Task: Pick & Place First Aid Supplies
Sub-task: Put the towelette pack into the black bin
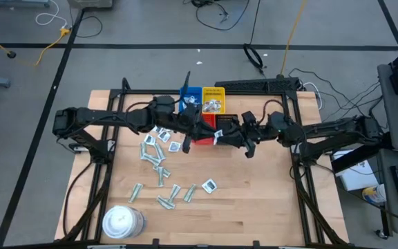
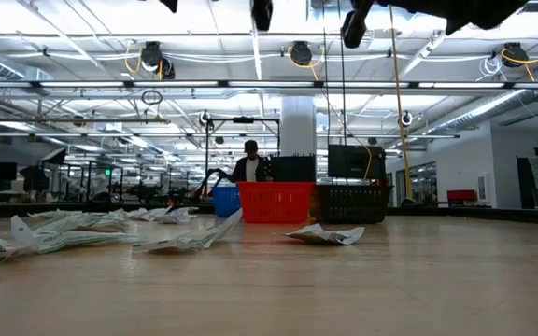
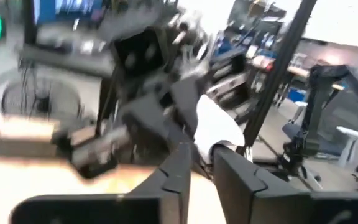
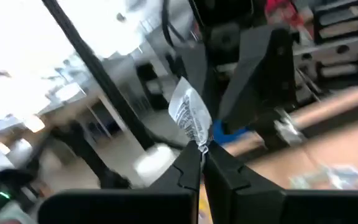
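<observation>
the white tub [image 1: 123, 222] stands at the table's [image 1: 254, 207] near left corner, well apart from everything else. past it, the first aid supplies [image 1: 159, 162] lie scattered over the left half of the wood: narrow pale strips and small white squares, some overlapping, a few apart nearer the front edge. in the low view the same packets [image 2: 73, 229] sprawl flat along the left side, with one crumpled packet [image 2: 325, 234] lying alone nearer the centre.

the left arm reaches in from the left, and the left gripper [image 1: 202, 128] hangs above the table's middle, over the red tray [image 1: 203, 140]. in its wrist view the left gripper [image 3: 202, 157] has its fingers slightly parted, with a white packet [image 3: 218, 127] resting at the tips; whether it truly grasps that packet cannot be told.

behind the grippers sit the blue tray [image 1: 190, 96] and, just beside it, the yellow tray [image 1: 214, 100] with packets inside; a black tray [image 1: 228, 122] stands beside the red one.

the right arm comes in from the right, and the right gripper [image 1: 220, 136] meets the left one above the red tray. its wrist view shows the right gripper [image 4: 202, 153] clenched on the lower corner of the printed white packet [image 4: 190, 116], which stands up from the tips in front of the other arm's fingers [image 4: 260, 68].

a person [image 2: 248, 164] shows far back in the room.
</observation>
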Motion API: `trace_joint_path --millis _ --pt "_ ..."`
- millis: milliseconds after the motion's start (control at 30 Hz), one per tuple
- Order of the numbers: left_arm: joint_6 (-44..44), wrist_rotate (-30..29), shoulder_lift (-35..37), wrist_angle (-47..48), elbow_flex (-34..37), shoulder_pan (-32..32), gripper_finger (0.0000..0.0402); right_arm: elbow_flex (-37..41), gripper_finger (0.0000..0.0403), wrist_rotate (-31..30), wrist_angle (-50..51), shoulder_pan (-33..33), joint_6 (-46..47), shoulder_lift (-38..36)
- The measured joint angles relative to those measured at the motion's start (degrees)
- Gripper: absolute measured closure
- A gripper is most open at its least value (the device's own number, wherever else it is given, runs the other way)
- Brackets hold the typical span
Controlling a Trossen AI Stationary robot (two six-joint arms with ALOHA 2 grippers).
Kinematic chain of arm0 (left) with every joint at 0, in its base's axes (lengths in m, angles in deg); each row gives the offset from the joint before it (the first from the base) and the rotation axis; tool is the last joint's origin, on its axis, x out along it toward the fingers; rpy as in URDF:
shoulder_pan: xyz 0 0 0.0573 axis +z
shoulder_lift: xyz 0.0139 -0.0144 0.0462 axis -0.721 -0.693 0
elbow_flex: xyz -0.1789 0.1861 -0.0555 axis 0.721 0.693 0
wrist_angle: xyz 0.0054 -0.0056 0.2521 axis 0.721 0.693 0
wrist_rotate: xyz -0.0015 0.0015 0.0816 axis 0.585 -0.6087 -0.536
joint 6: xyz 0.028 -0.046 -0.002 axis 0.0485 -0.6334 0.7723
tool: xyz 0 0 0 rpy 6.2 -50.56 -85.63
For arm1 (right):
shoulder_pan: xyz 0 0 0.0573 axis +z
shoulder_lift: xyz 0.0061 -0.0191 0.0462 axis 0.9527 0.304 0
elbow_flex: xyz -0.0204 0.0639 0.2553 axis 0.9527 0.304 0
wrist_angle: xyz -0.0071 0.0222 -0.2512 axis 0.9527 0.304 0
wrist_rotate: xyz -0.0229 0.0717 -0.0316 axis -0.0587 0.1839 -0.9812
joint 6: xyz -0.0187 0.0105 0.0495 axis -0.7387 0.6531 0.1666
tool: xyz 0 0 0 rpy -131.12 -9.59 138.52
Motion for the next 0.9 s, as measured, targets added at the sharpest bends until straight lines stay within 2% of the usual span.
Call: trace_joint_path --millis 167,333,533,633,733,900 --pt "-3.06 3.38 2.22 12.74 0.08 2.41 0.0288 -11.52 0.0402 5.9 29.03 -4.36 -9.36 0.06" --pt "-4.93 4.46 5.25 25.34 -0.03 3.22 0.027 -19.61 0.0402 6.31 50.87 -8.71 -19.16 2.8" --pt "-3.71 4.34 7.18 36.36 0.16 2.94 0.0273 -25.65 0.0402 5.85 62.67 -13.45 -28.34 7.22" --pt "-3.09 4.39 7.69 38.95 -0.13 2.74 0.0275 -28.72 0.0402 5.5 68.88 -15.42 -32.32 10.94" --pt "-3.03 4.37 8.2 42.95 0.18 2.65 0.0275 -30.11 0.0402 2.48 73.49 -16.66 -36.39 14.32" --pt "-2.18 4.43 8.84 44.79 0.05 2.62 0.0275 -28.39 0.0402 1.08 73.66 -19.38 -39.8 19.46"
